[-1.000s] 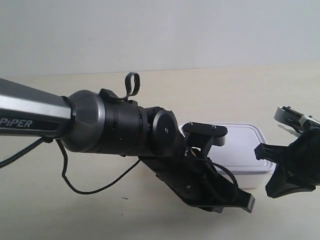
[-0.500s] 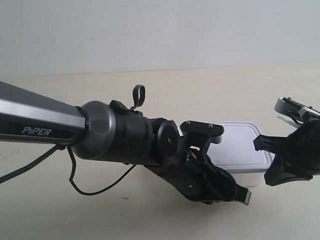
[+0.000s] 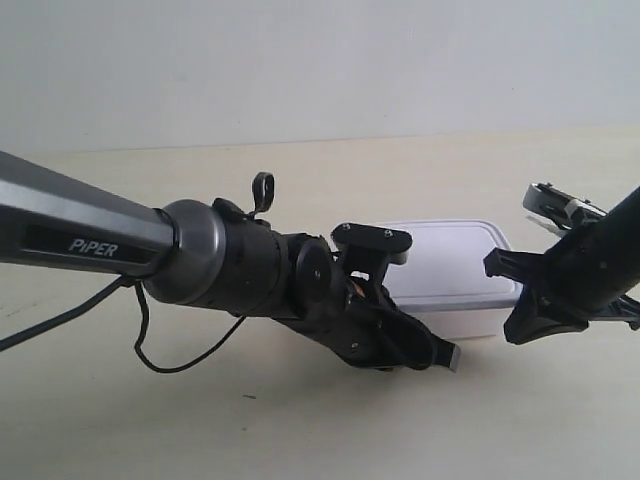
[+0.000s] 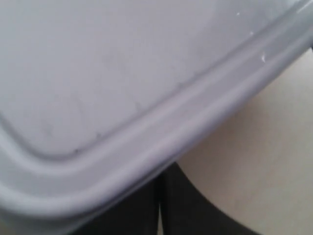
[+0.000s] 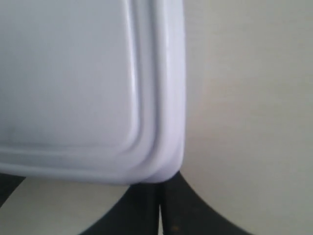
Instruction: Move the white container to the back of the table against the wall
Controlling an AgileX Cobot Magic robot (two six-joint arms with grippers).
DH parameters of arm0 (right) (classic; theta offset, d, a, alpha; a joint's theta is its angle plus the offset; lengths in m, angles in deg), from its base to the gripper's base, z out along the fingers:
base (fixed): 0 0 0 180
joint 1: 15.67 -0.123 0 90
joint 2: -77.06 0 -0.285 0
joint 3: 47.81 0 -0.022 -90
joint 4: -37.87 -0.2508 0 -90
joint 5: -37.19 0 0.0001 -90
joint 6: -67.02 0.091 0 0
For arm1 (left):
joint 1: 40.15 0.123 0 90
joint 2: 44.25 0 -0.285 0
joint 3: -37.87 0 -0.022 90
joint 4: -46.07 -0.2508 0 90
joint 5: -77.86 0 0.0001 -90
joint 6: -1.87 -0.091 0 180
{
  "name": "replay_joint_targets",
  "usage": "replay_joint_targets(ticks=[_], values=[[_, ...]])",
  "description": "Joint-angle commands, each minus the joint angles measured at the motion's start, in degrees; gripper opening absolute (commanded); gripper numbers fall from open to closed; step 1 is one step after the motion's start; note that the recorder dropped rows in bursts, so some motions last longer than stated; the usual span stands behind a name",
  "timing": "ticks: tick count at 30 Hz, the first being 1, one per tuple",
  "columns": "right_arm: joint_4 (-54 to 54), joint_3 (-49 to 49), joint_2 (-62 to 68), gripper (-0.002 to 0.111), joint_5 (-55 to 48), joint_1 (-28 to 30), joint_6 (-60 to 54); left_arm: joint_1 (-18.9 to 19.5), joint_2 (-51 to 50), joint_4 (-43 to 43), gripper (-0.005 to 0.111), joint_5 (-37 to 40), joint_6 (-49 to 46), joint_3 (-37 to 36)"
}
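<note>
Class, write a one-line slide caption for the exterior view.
The white container rests on the table between two robot arms, short of the wall.

My right wrist feed is mostly a rounded corner of the white container (image 5: 73, 73), rimmed lid facing me, over pale tabletop (image 5: 244, 98). That corner partly hides the dark hand (image 5: 160, 198), its fingers closed to a hairline slit.

The arm at the exterior view's left (image 3: 90, 235) reaches in long and nearly level, its black wrist (image 3: 310, 290) angled downward to pale fingertips (image 3: 448, 358). The arm at the exterior view's right (image 3: 600, 245) slants in and down from the edge. In the wrist views, the left pincer (image 4: 160, 208) and the right pincer (image 5: 160, 208) each show dark jaws pressed together, only a thin seam between.
</note>
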Motion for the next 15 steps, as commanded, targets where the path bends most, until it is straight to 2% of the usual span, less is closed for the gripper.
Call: replay_joint_targets(ticks=[1, 15], values=[[-0.79, -3.51, 2.66, 0.0, 0.82, 0.01, -1.25, 1.9, -0.42, -2.12, 0.0, -2.44, -0.13, 2.06], [-2.39, -14.56, 10.89, 0.0, 0.61, 0.01, -2.51, 4.92, -6.17, -3.69, 0.0, -0.67, 0.01, 12.03]])
